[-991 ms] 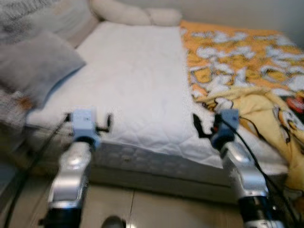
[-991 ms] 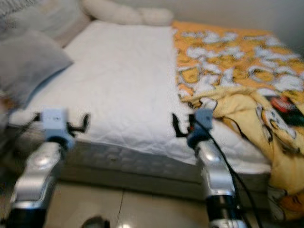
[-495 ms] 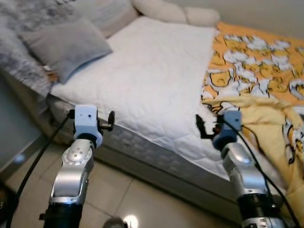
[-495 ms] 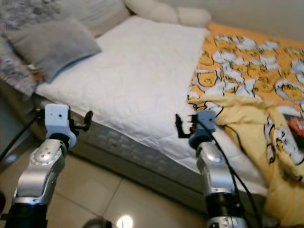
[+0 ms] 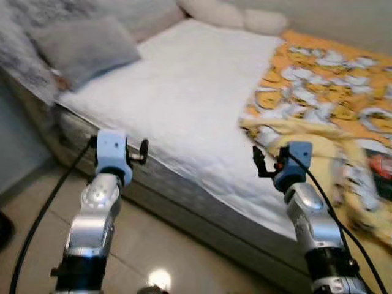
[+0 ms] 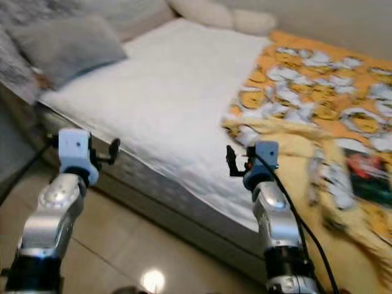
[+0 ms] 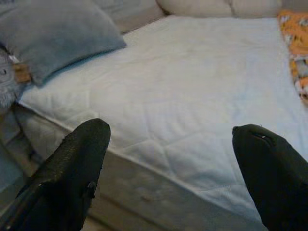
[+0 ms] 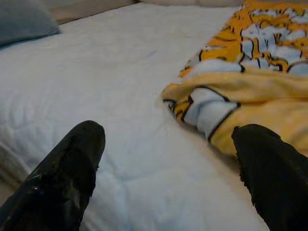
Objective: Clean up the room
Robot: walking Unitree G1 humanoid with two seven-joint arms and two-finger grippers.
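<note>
I hold the left gripper (image 5: 142, 152) and right gripper (image 5: 257, 162) up before the near edge of the white quilted mattress (image 5: 184, 98), fingers spread wide on both, nothing held. The rumpled yellow-orange cartoon-print blanket (image 5: 318, 104) covers the bed's right side, a grey pillow (image 5: 82, 46) lies far left. The head views are somewhat blurred, so the dark patch on the blanket's right (image 6: 367, 174) I can't identify.

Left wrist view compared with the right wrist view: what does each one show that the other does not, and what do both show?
Left wrist view: the tan tag beside the grey pillow, the cream pillows, and the open left end effector. Right wrist view: the folded edge of the yellow blanket and the open right end effector. Both: the white mattress.
</note>
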